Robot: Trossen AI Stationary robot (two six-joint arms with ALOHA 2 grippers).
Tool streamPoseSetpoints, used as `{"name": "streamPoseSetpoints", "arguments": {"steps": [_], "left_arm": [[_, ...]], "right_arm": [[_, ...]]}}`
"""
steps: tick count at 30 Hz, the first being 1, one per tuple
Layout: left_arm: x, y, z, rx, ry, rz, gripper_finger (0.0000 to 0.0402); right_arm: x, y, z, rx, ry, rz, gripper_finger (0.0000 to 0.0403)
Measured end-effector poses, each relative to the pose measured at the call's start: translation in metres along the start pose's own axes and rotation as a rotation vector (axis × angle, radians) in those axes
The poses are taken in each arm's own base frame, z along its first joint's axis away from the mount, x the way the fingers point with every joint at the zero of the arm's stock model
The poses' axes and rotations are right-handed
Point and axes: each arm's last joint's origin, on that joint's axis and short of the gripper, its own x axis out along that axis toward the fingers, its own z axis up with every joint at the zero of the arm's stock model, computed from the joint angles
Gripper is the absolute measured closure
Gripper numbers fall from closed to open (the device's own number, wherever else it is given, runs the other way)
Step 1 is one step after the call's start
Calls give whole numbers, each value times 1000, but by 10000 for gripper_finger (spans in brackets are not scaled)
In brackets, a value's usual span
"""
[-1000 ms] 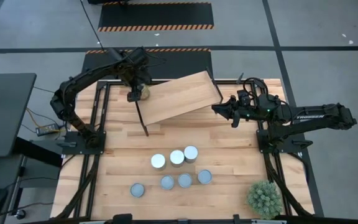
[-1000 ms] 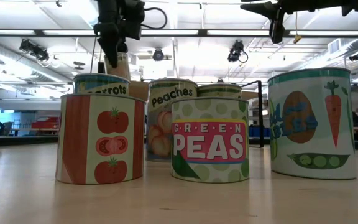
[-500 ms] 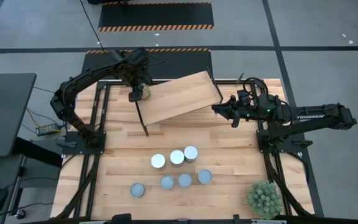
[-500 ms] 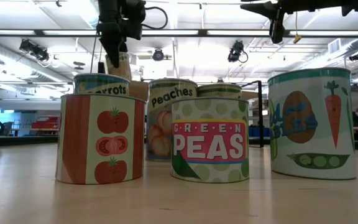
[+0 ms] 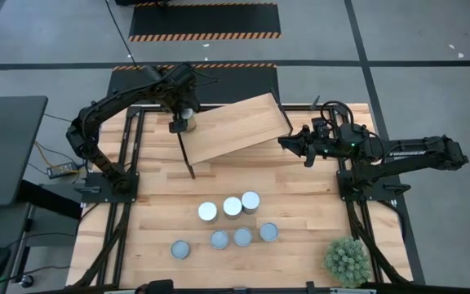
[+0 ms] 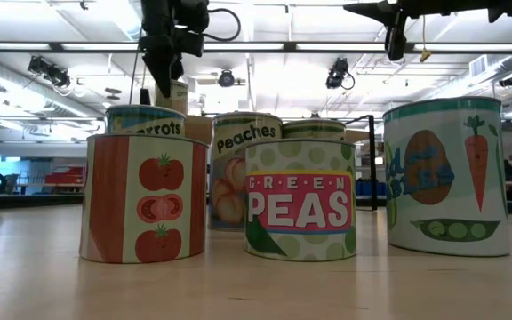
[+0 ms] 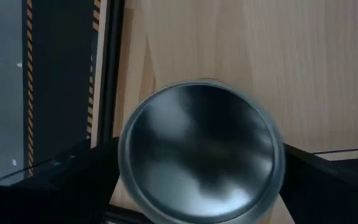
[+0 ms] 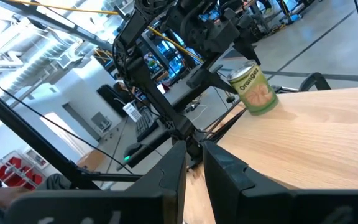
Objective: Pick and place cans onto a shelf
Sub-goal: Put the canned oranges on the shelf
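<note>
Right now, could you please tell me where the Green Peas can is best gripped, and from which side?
Probably from straight above, gripping the Green Peas can across its upper side wall: it stands upright, with the tomato can close beside and the Peaches can behind. The right gripper waits beside the shelf; the left gripper is open around the Oranges can there.

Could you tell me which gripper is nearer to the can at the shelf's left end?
Left. The left gripper is at the can, fingers flanking it on the shelf; the right gripper waits off the shelf's opposite end.
</note>
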Motion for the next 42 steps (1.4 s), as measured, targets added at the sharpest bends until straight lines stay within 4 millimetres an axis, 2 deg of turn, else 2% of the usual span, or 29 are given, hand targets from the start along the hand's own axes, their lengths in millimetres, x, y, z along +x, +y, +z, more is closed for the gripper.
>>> {"name": "streamPoseSetpoints", "arguments": {"steps": [9,18,27,34,42], "left_arm": [[0,-4,3,77,-2,1,13],[-1,-7,5,207,-15,0,52],[-1,-8,5,373,-33,-20,60],[-1,-6,10,271,-74,4,58],[-2,-8,13,192,-87,7,10]], "right_arm": [[0,0,0,0,-1,-1,341],[0,0,0,0,-4,-1,341],[0,0,1,8,-7,3,341],[0,0,1,11,-8,3,341],[0,0,1,10,-7,3,341]]}}
